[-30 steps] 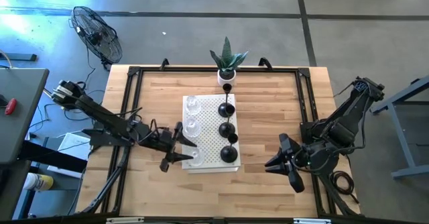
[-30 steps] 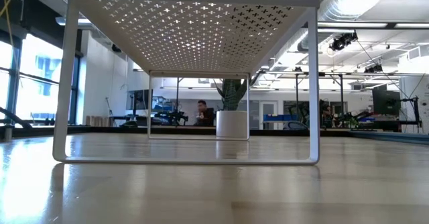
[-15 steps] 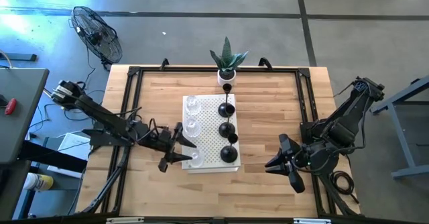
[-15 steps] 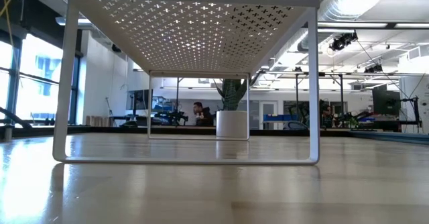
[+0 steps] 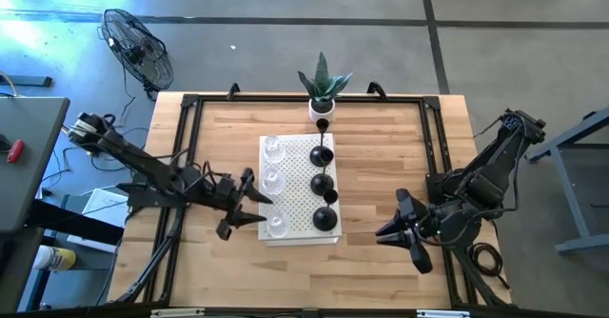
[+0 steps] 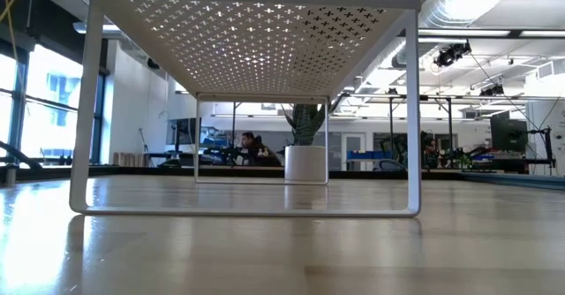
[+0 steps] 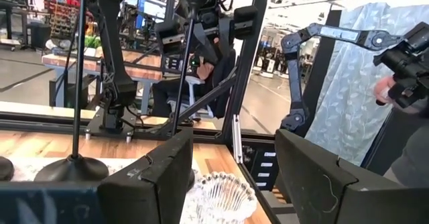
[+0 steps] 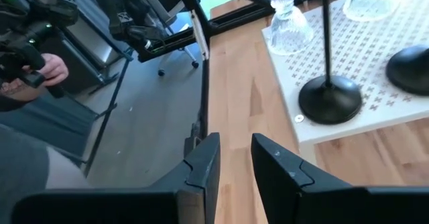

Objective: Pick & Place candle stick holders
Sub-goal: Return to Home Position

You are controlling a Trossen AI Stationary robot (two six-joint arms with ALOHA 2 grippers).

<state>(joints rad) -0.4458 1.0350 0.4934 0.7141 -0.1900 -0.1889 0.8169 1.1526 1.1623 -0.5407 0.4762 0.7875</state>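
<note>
The white perforated shelf [image 5: 297, 170] stands in the middle of the wooden counter [image 5: 381, 147]. On its left half, 3 clear glass candle holders [image 5: 273, 177] stand in a line. On its right half, 3 black candle holders [image 5: 323, 183] form a second line beside them, thin stems upright. The left hand [image 5: 257, 207] hovers just beside the shelf's left edge, near the front glass holder [image 7: 218, 196]. Its fingers [image 7: 157, 177] are half open and hold nothing. The right hand [image 5: 385, 232] hangs over the counter's right part, well apart from the shelf. Only a narrow gap shows between its fingers [image 8: 201, 167], and it too is empty. A white pot with a green plant [image 5: 324, 94] stands behind the shelf at the counter's far edge. A person [image 6: 247, 145] shows in the room beyond.
</note>
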